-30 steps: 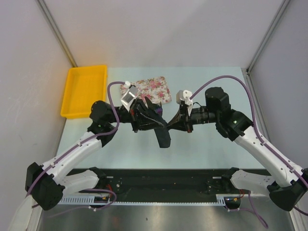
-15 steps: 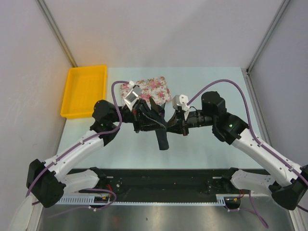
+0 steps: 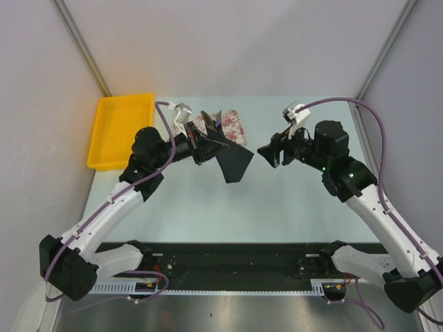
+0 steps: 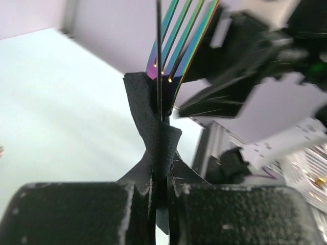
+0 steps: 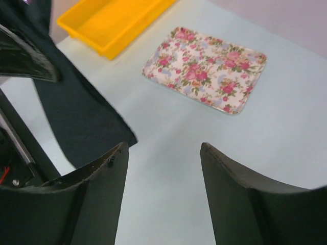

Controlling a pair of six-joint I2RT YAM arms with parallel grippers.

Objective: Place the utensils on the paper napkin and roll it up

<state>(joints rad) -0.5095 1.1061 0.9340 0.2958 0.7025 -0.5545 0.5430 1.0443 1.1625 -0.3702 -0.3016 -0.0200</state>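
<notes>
My left gripper [image 3: 205,146] is shut on the black paper napkin [image 3: 233,162], which is gathered around the utensils and held above the table. In the left wrist view the napkin [image 4: 153,125] is pinched between the fingers [image 4: 76,214]. A fork [image 4: 179,35] with rainbow-sheened tines sticks up out of it, beside the thin edge of a second utensil [image 4: 158,56]. A loose flap of the napkin [image 5: 76,109] hangs down. My right gripper [image 3: 267,155] stands open to the right of the napkin, apart from it, and the right wrist view shows that gripper [image 5: 163,147] with nothing between its fingers.
The pink floral tray [image 3: 234,125] lies on the table behind the held bundle, and the right wrist view shows the tray [image 5: 207,69] bare. A yellow bin [image 3: 121,129] sits at the far left. Grey walls close in both sides.
My right gripper opened, let go of the napkin and drew back to the right. The left arm swung the bundle toward the back, leaving a flap hanging.
</notes>
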